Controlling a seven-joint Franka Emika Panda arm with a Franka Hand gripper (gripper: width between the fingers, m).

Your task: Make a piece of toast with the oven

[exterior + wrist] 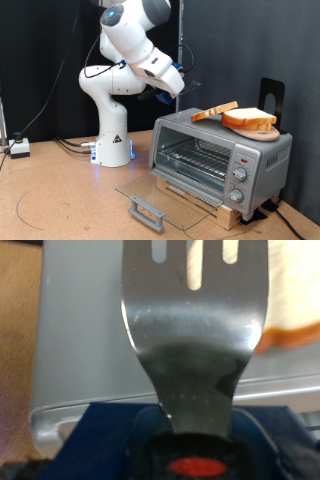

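The silver oven (215,150) stands at the exterior view's right with its glass door (165,195) folded down open and the wire rack (195,155) bare. A thick pile of bread slices (250,120) lies on the oven's top. The thin piece of toast (214,110) is tilted up beside the pile, above the oven's top. My gripper (178,88) is just to the exterior view's left of it, partly open around a metal spatula (195,330) that reaches toward the toast. The wrist view shows the slotted blade over the grey oven top (80,350), with bread crust (295,315) beside it.
The door's grey bar handle (148,212) lies low in front of the oven. Two knobs (240,175) are on the oven's right panel. The oven rests on a wooden board (205,203). A black stand (272,95) rises behind it. Cables (70,145) run by the arm's base.
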